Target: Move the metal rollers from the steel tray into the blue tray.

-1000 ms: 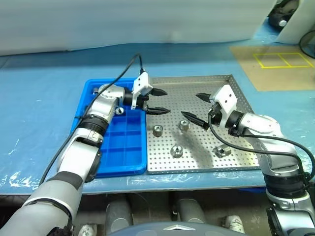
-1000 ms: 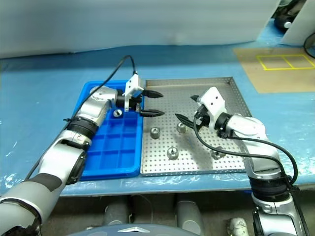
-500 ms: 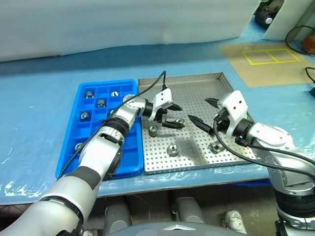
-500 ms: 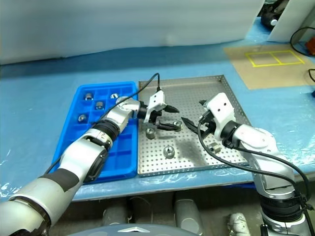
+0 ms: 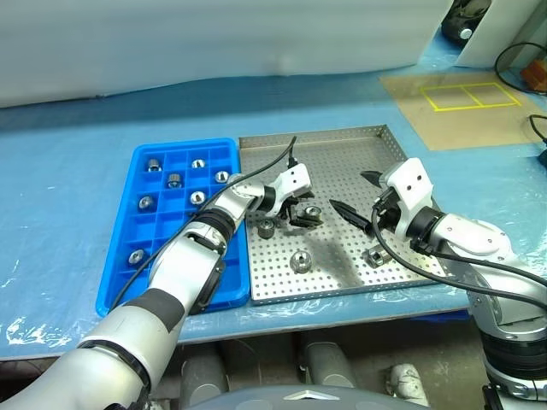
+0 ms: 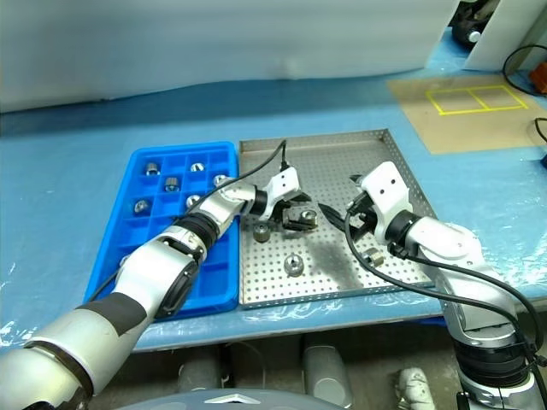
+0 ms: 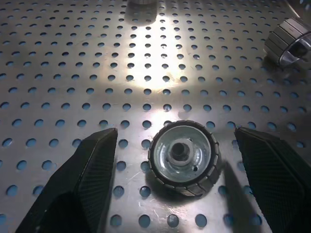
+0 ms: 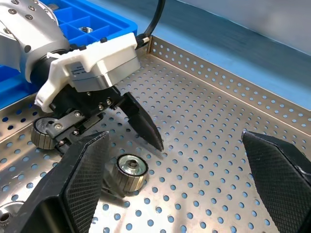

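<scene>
Change since a second ago: the left gripper [image 5: 304, 209] has left the blue tray's edge, crossed onto the steel tray [image 5: 389, 135] and dropped low over the perforated floor; the right gripper [image 5: 357, 195] has barely shifted (the camera itself has swung, so the whole scene sits differently).
Blue tray [image 5: 120, 278]: on the desk [image 5: 68, 171], touching the steel tray's left rim; about six metal rollers sit in separate compartments, one [image 5: 155, 165] in the far-left corner cell.
Left arm pose: stretched across the blue tray, wrist bent toward the right, jaws pointing slightly down.
Left jaws: wide apart, one finger [image 7: 82, 184] on each side of an upright roller [image 7: 184, 158], neither finger touching it.
Steel tray rollers: one [image 5: 267, 228] just left of the left gripper, one [image 5: 299, 261] nearer the front rim, one lying on its side [image 5: 377, 254] beneath the right arm.
Right arm pose: hovering above the steel tray's right half, pointing toward the left gripper.
Right jaws: fully spread, empty.
Hard to make out: the tipped roller is partly hidden by the right forearm; the front blue compartments are covered by the left arm.
</scene>
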